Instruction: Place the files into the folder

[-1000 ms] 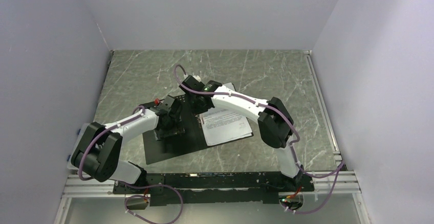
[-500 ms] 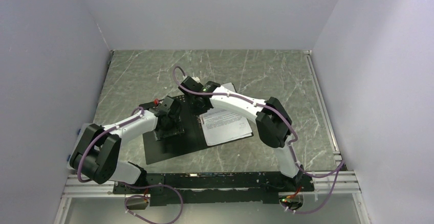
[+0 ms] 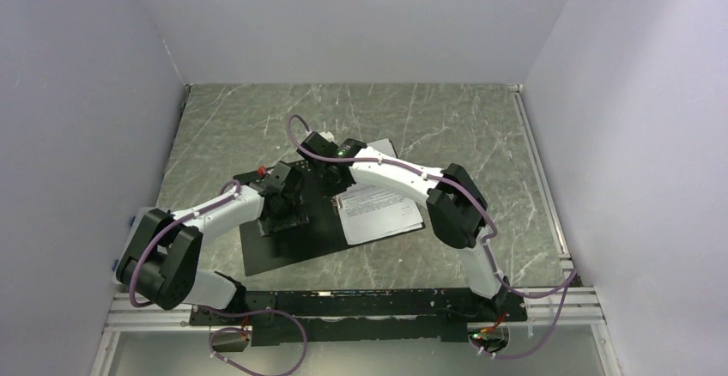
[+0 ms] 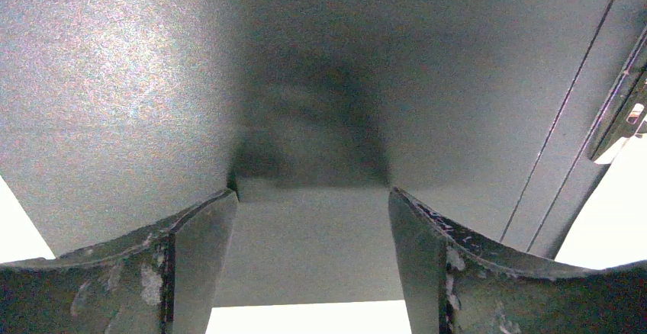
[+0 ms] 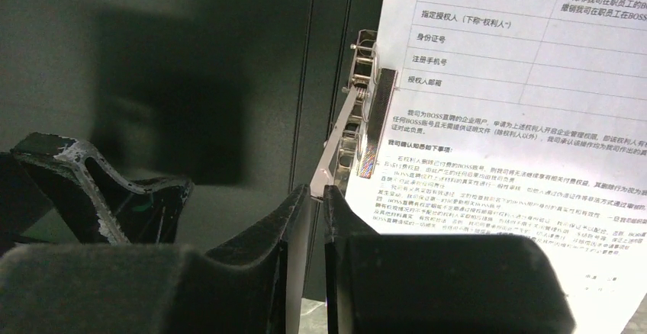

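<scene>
one folder [image 3: 283,254], one clip [image 5: 357,117], one stack files [image 3: 382,213].

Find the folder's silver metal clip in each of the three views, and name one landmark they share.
Top external: partly visible just below the right claw, near the centre.
Left wrist: the silver metal clip sits at the right edge.
Right wrist: centre, its lever pinched by the right claw.
Shared landmark: the black inner face of the flat open folder.
</scene>
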`<state>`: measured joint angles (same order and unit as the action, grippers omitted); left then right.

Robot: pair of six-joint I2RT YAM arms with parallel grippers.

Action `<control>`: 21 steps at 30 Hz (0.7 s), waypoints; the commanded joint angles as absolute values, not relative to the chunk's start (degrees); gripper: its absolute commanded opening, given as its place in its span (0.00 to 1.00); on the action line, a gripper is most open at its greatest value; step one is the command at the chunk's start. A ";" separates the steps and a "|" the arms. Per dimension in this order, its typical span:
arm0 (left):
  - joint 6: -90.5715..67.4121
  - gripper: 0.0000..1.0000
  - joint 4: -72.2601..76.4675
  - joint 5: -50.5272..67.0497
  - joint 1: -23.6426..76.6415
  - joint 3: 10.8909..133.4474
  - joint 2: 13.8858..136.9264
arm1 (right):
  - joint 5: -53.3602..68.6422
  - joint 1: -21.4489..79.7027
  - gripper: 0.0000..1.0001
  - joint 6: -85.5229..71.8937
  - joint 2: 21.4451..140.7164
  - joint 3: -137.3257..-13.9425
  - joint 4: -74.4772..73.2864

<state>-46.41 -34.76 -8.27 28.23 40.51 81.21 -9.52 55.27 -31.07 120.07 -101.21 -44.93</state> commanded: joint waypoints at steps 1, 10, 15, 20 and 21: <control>-49.99 0.79 -32.36 -1.69 28.30 34.11 85.69 | -11.68 56.05 0.16 -30.76 120.21 -102.12 -46.89; -50.34 0.80 -31.00 -0.53 28.21 33.94 87.30 | -13.10 56.82 0.11 -30.34 120.56 -100.20 -48.05; -50.53 0.80 -30.85 -0.53 28.13 33.93 87.37 | -14.59 56.95 0.10 -30.73 120.22 -99.19 -48.52; -50.58 0.80 -31.27 -0.53 28.09 34.10 86.93 | -14.19 56.95 0.11 -31.28 118.09 -98.77 -46.83; -50.54 0.80 -31.29 -0.53 28.04 34.09 86.85 | -14.12 56.95 0.12 -31.43 117.58 -98.87 -46.58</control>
<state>-46.83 -34.68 -8.16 28.05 40.47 81.32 -12.88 56.84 -31.09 120.20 -98.72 -47.13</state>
